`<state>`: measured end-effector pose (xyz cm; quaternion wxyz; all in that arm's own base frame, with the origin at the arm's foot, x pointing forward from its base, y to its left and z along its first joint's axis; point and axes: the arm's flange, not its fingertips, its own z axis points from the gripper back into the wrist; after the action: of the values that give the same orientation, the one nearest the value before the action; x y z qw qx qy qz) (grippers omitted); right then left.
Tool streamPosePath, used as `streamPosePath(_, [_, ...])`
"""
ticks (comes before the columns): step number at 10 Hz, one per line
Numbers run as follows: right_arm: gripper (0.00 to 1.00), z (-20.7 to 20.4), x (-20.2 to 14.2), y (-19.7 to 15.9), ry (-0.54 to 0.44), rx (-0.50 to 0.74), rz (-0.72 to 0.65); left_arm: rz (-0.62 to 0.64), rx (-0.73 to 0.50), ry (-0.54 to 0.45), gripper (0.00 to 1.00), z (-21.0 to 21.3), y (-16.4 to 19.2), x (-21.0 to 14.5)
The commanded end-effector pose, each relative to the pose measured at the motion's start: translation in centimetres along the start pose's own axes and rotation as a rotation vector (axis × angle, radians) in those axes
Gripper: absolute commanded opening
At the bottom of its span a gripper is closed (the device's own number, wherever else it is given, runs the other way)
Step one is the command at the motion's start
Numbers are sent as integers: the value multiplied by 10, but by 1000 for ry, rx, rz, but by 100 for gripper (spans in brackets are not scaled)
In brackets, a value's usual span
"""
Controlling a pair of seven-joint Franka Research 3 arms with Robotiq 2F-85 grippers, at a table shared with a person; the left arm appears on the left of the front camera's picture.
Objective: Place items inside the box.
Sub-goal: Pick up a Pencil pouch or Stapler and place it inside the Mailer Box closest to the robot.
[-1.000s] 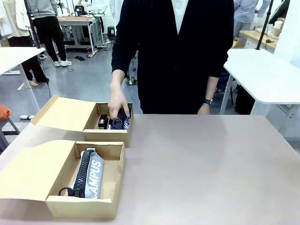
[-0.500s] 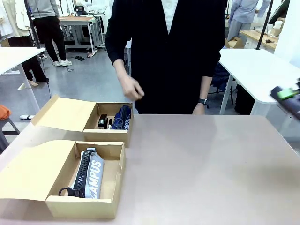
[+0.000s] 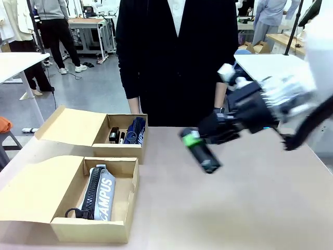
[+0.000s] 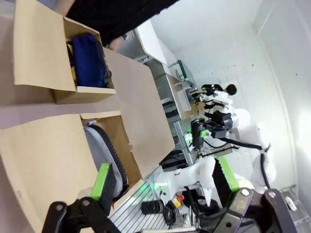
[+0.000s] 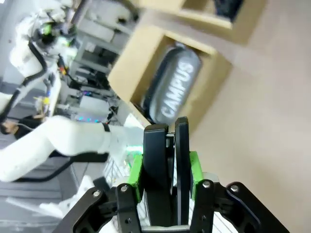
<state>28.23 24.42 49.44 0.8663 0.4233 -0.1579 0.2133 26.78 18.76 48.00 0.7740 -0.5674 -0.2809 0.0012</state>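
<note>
Right end effector point(image 3: 194, 142) newly over table point(image 3: 234, 208), black stapler point(image 3: 207, 160) in grip; person's hand out of far box point(image 3: 125, 151).

Your tan tabletop point(image 3: 250, 208) stands over a smooth grey floor point(image 3: 99, 88) in a brightly, evenly lit workshop. On your left, a white table point(image 3: 15, 60) reaches in from the picture's edge. On your right, a second white table point(image 3: 291, 83) sits just beyond the tabletop's far corner. Farther back on the left you see a workbench point(image 3: 86, 22) crowded with equipment, with dark odds and ends on the floor beside it. The left wrist camera gives you a plain white wall point(image 4: 223, 39).
</note>
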Motion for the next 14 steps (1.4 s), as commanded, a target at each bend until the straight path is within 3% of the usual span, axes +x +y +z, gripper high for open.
streamPosePath(1, [43,-33,29,-11,-9,7,7,-15,-21,-15,100,1,-2,1])
streamPosePath(2, [43,0,0,0,0,0,0,-15,-21,-15,100,1,-2,1])
streamPosePath(4, [43,0,0,0,0,0,0,-15,-21,-15,100,1,-2,1])
streamPosePath(6, [43,-42,11,28,-57,11,45,-15,-21,-15,100,1,-2,1])
streamPosePath(7, [43,-89,29,45,-39,-58,41,-15,-21,-15,100,1,-2,1])
streamPosePath(9, [43,-180,61,68,78,-17,69,-15,-21,-15,100,1,-2,1])
streamPosePath(11, [43,-252,66,78,195,-76,72,-15,-21,-15,100,1,-2,1])
streamPosePath(12, [43,-273,66,73,204,-151,65,-15,-21,-15,100,1,-2,1])
streamPosePath(14, [45,-281,66,58,229,-185,32,-15,-21,-15,100,1,-2,1])
